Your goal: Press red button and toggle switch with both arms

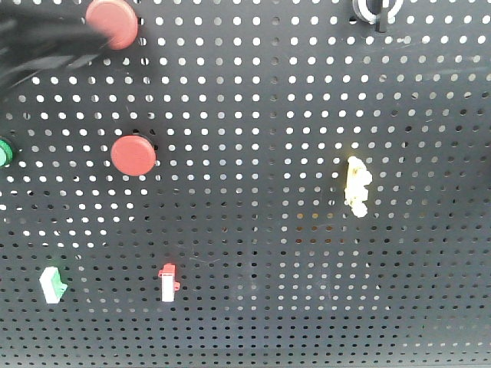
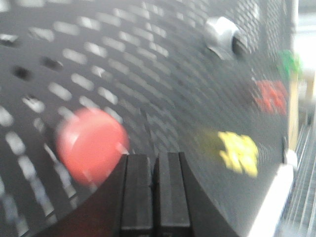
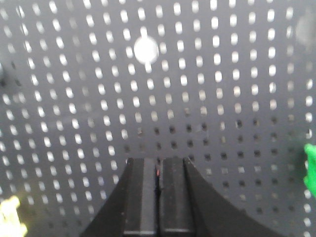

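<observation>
Where two red buttons (image 1: 112,23) (image 1: 133,156) sit, one toggle (image 1: 376,8) sits.

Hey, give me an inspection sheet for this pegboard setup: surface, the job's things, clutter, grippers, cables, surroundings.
Surface: dark perforated pegboard, fills the front view.
Job's things: red button top left, with the blurred left arm overlapping its edge, contact unclear; toggle switch top right, cut off by the frame edge.
Clutter: second red button, green button, yellow switch, green-and-white switch, red-and-white switch.
Grippers: left gripper shut, beside the red button; right gripper shut, facing bare pegboard.
Cables: nothing seen.
Surroundings: only a blurred bright strip past the board's edge.
</observation>
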Controlling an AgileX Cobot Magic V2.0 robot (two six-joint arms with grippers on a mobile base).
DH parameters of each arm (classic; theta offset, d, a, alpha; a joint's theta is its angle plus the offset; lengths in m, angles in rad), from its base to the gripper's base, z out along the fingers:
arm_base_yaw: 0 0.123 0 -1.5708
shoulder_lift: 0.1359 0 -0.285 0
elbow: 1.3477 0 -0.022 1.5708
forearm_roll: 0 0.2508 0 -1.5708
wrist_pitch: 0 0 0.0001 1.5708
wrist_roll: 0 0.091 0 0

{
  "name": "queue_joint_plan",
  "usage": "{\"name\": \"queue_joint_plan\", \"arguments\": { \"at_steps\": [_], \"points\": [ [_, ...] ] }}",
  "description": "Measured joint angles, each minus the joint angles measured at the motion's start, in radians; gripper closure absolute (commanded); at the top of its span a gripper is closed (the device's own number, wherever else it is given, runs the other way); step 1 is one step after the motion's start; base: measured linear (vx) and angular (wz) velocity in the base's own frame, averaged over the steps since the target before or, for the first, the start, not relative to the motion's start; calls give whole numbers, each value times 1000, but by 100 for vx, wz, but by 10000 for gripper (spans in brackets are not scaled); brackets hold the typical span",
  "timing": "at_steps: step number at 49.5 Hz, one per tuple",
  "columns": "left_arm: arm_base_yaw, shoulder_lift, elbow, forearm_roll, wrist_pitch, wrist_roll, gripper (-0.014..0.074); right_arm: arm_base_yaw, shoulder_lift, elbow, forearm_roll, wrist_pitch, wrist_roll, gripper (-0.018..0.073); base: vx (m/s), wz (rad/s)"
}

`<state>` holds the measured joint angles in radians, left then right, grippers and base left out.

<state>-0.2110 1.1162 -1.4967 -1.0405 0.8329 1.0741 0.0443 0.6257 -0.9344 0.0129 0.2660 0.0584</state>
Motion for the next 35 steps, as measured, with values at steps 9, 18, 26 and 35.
{"name": "queue_joint_plan", "arguments": {
  "at_steps": [9,18,26,35],
  "points": [
    [0,-174,234,25,-65,-8,595,60,2,0,40,21,-103,562,0,0],
    [0,-346,494,26,-174,-9,595,264,102,-42,168,33,-272,562,0,0],
    [0,-450,602,25,-223,-24,595,481,287,-145,208,29,-367,562,0,0],
    [0,-504,619,26,-221,-81,595,538,472,-340,207,12,-369,562,0,0]
  ]
}}
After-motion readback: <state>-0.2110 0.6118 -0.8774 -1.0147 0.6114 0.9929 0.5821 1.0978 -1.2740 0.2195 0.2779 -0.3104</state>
